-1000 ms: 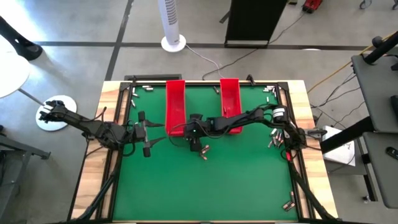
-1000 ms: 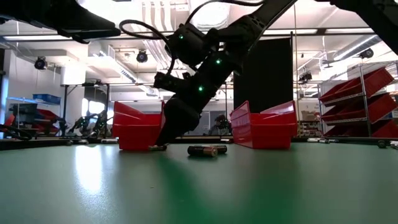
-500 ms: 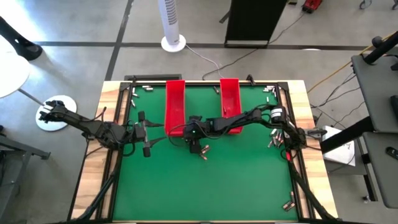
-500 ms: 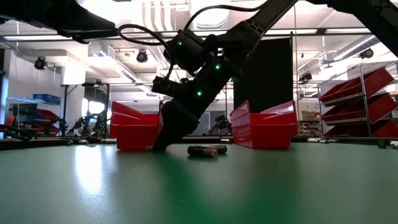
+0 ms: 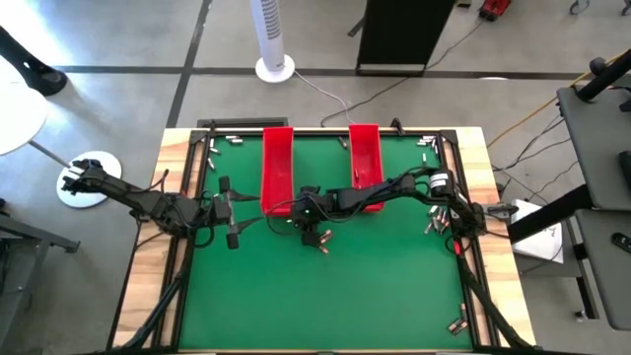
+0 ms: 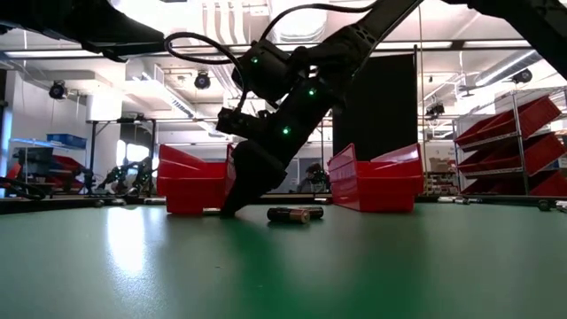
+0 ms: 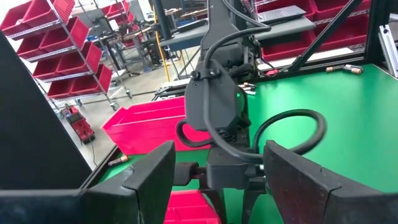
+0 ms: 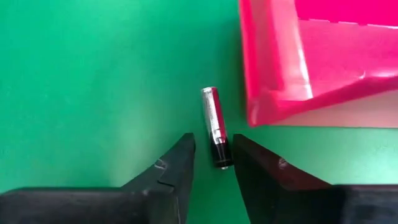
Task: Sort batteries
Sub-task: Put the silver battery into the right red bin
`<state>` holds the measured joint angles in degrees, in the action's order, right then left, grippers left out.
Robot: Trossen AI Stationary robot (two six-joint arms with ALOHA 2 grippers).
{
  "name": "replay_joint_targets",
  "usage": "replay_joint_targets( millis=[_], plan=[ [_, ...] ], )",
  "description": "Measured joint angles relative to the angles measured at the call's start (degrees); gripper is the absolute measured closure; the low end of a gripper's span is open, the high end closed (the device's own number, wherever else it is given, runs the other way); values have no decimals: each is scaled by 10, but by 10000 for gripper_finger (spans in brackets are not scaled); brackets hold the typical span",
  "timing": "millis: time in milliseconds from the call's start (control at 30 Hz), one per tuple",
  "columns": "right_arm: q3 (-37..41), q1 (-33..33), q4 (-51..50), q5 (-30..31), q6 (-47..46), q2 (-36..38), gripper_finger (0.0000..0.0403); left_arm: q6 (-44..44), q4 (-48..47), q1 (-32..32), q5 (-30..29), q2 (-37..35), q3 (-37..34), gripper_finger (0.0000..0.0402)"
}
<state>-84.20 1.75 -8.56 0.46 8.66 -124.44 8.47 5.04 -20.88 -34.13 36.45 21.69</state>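
A small silvery battery [image 8: 214, 127] with one dark end lies flat on the green mat, just off the corner of a red tray [image 8: 311, 56]. My right gripper [image 8: 214, 155] reaches in from the table's right, slanting down, its tips [image 5: 314, 235] at the mat near the left tray's [image 5: 277, 163] near end. Its fingers stand open on either side of the battery's dark end. In the low view the gripper [image 6: 232, 206] hides this battery. My left gripper [image 5: 229, 212] hovers open over the mat's left part and holds nothing. My right gripper comes slanting down along the battery, one finger on each side of its dark end [image 8: 222, 158]. One finger [image 8: 245, 155] stands right against that end; I cannot tell whether it touches. Green mat shows between the other finger [image 8: 183, 155] and the battery.
Two more batteries [image 6: 288, 214] lie on the mat just beside the right gripper. A second red tray [image 5: 365, 158] stands to the right. Loose batteries lie along the far edge [image 5: 232, 140], the right edge [image 5: 434, 217] and the near right corner [image 5: 458, 320].
My right gripper has tipped a little steeper. Its fingertips have settled at the mat over the small battery by the left tray, and that battery no longer shows in the low view.
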Motion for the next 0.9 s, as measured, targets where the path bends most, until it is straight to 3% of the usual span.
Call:
replay_joint_targets(
  millis=[500,900],
  plan=[
    [1,-42,-25,5,-25,1,348,0,0,0,0,0,0,180],
    [1,-47,-32,-5,-27,1,355,0,0,0,0,0,0,180]
  ],
)
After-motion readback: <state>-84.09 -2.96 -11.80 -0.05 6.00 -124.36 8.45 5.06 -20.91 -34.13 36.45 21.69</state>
